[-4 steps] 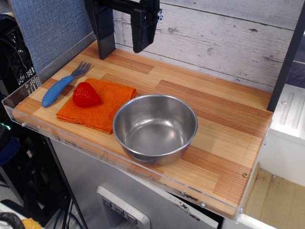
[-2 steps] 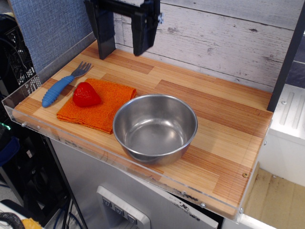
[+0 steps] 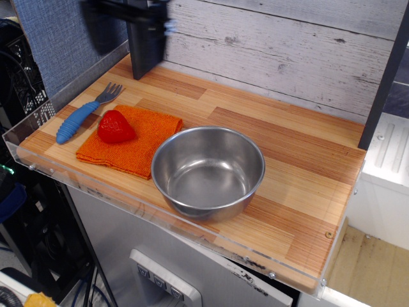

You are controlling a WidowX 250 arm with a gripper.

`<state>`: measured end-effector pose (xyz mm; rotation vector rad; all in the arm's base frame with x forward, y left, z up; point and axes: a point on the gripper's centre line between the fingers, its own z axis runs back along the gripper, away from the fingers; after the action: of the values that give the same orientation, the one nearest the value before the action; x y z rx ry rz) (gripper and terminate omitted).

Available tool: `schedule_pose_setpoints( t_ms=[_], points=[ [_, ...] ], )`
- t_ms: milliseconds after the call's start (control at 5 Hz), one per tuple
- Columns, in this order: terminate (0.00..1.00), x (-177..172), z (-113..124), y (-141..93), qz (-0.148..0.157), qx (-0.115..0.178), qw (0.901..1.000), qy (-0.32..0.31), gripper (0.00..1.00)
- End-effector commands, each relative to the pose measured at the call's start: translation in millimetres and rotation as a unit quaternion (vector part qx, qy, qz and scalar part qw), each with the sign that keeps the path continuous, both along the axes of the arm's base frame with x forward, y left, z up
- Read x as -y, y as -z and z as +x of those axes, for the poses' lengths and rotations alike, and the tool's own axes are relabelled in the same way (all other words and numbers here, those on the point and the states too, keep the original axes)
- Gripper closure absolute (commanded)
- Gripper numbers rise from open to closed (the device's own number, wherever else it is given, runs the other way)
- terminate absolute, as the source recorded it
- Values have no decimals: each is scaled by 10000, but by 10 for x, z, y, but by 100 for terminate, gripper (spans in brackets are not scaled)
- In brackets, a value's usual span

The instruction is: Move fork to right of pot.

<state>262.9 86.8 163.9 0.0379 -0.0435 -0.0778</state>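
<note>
Now gripper (image 3: 124, 29) blurred, shifted left along back edge toward fork (image 3: 85, 111) near left edge; jaw state unreadable. Fork untouched, left of pot (image 3: 208, 171); approach under way, pickup pending.

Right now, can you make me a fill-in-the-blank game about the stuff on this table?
1. The red strawberry sits on the orange ____.
2. The fork has a ____ handle.
3. The shiny steel pot has ____ inside it.
4. The fork lies to the ____ of the cloth in the picture.

Missing words: cloth; blue; nothing; left
</note>
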Motion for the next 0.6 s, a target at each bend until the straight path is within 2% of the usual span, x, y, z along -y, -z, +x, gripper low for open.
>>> schedule_pose_setpoints(
  t_ms=[0, 200, 400],
  points=[
    [0, -878, -54, 49, 384, 90, 9979, -513, 0],
    [0, -1277, -50, 276, 256, -71, 9949, -973, 0],
    [0, -1400, 17, 478, 283, -317, 9923, -1161, 0]
  ],
)
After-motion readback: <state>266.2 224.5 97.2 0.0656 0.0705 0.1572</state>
